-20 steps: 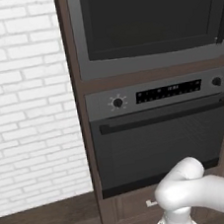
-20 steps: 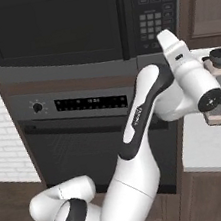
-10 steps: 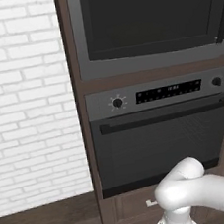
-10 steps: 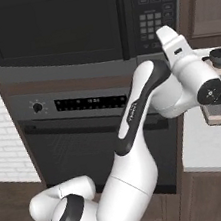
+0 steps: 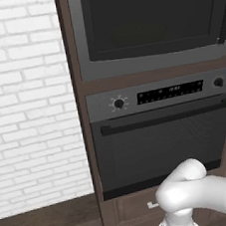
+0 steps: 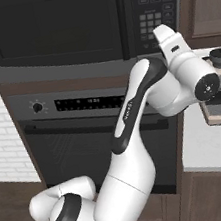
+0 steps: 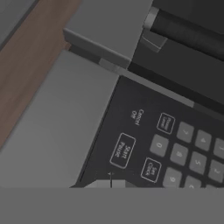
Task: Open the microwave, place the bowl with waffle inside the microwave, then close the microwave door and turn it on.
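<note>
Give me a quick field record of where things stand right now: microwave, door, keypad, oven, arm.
microwave: built in above the oven, dark window, interior not readable
microwave door: looks shut, flush with the frame
door handle: dark bar, beside the keypad
keypad: right of the window; hand view sits close over it
Start/Pause button: near the view's bottom centre
oven: below the microwave, door shut, two knobs
arm: raised toward the keypad side
gripper: fingertips not clearly seen
</note>
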You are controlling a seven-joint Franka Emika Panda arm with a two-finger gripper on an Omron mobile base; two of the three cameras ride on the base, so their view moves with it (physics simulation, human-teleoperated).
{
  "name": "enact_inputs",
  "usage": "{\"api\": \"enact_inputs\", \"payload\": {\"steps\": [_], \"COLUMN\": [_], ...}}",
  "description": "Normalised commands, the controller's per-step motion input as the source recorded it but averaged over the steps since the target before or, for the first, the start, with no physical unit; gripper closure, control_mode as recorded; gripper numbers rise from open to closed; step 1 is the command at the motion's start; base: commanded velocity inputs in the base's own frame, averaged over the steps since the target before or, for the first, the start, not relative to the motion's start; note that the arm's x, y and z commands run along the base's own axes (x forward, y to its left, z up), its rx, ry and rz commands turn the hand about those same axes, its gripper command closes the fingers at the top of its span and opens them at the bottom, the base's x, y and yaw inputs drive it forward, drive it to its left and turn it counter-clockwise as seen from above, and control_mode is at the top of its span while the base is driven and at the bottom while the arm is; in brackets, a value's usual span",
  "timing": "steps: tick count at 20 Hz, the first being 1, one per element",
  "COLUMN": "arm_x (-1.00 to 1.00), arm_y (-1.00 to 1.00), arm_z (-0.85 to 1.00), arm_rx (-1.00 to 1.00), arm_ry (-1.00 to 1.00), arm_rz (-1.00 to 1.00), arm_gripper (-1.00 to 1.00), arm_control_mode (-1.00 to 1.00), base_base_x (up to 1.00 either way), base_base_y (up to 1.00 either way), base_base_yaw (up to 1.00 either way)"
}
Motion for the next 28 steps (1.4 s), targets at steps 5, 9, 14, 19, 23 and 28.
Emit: {"api": "enact_inputs", "payload": {"steps": [5,9,14,19,23,28], "arm_x": [0.0,0.13,0.39,0.43,0.38,-0.53], "arm_y": [0.21,0.0,0.0,0.0,-0.04,-0.44], "arm_z": [0.0,0.0,0.0,0.0,0.0,-0.1], "arm_rx": [0.0,0.0,0.0,0.0,0.0,0.1], "arm_ry": [0.01,0.0,0.0,0.02,0.02,0.0], "arm_rz": [0.0,0.0,0.0,0.0,0.0,0.0], "arm_gripper": [1.0,1.0,1.0,1.0,1.0,1.0], "arm_control_mode": [-1.0,-1.0,-1.0,-1.0,-1.0,-1.0], "base_base_x": [0.0,0.0,0.0,0.0,0.0,0.0], "base_base_y": [0.0,0.0,0.0,0.0,0.0,0.0], "base_base_yaw": [0.0,0.0,0.0,0.0,0.0,0.0]}}
